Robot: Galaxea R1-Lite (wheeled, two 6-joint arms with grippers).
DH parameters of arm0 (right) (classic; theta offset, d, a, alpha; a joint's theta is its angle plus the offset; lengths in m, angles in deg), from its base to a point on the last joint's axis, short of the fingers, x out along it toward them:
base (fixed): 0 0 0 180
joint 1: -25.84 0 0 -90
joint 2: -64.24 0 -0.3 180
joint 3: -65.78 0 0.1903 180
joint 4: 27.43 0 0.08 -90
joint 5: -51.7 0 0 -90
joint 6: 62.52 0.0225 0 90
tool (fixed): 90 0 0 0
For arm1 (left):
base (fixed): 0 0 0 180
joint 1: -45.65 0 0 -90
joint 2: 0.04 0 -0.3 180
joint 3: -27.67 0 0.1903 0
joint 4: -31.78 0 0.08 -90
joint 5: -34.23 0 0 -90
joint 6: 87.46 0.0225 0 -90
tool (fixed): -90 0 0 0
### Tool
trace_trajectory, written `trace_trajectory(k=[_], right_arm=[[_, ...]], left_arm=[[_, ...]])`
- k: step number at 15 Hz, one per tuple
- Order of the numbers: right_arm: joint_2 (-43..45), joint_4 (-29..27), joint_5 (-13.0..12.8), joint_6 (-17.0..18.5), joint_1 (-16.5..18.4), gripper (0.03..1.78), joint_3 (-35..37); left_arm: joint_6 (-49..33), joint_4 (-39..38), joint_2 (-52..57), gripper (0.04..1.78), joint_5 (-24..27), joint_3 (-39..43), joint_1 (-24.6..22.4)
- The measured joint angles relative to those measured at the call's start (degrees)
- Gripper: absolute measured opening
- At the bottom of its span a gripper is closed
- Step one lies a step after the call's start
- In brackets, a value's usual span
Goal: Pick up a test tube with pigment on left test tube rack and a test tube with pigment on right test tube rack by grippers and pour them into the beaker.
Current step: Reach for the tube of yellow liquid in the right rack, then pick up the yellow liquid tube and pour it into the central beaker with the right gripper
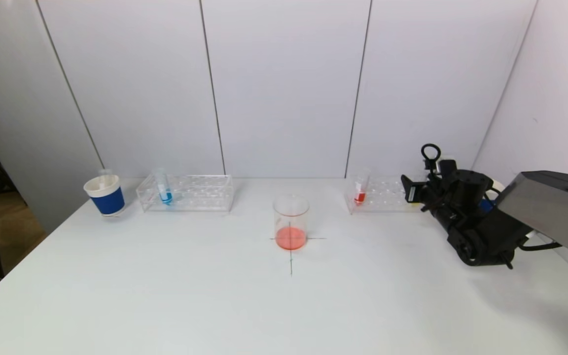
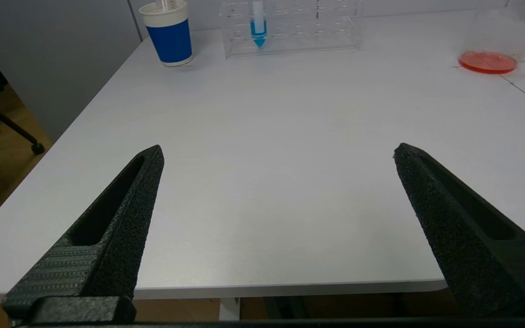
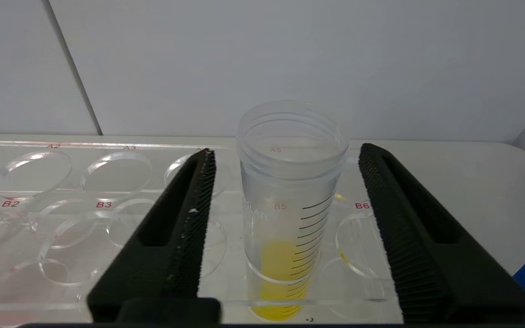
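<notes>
Test tubes first, left to right. On the left test tube rack (image 1: 185, 193) we see one tube with blue pigment (image 1: 164, 190), upright near the rack's left end, just beside a blue paper cup (image 1: 105, 195). Our left gripper (image 2: 278, 159) hangs clear above the near table edge, well short of that rack, jaws spread wide with nothing between them; it is absent from the head view.

Centre: the beaker (image 1: 291, 223) stands on a drawn cross, already holding some orange-red liquid.

Right: the right test tube rack (image 1: 380, 195) carries a red-pigment tube (image 1: 360, 190) at its left end. Our right gripper (image 3: 285, 182) sits at the rack's far right end, straddling a yellow-pigment tube (image 3: 290, 200) that stands upright in the slot marked B5. The tube's long axis is vertical and it lies squarely between the fingers (image 3: 189, 214), with a gap visible on each side. The jaws are not yet pressing on it, so nothing is gripped.

We judge that closing and then lifting straight up is what matters.

Hidden: in the head view the arm covers the yellow tube almost entirely, and the tube's bottom is cut off in the wrist view.
</notes>
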Motion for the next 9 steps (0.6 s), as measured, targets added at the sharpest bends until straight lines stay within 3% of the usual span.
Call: trace_trajectory(k=[2, 3, 9], right_arm=[[-0.02, 0.0, 0.05, 0.0, 0.0, 0.63, 0.0], [-0.05, 0.0, 0.05, 0.0, -0.06, 0.53, 0.0], [-0.05, -0.02, 0.05, 0.0, -0.02, 0.54, 0.0]], left_arm=[[-0.02, 0.0, 0.0, 1.76, -0.02, 0.0, 0.0], [-0.02, 0.0, 0.0, 1.76, -0.02, 0.0, 0.0], [-0.02, -0.02, 0.0, 1.76, -0.02, 0.0, 0.0]])
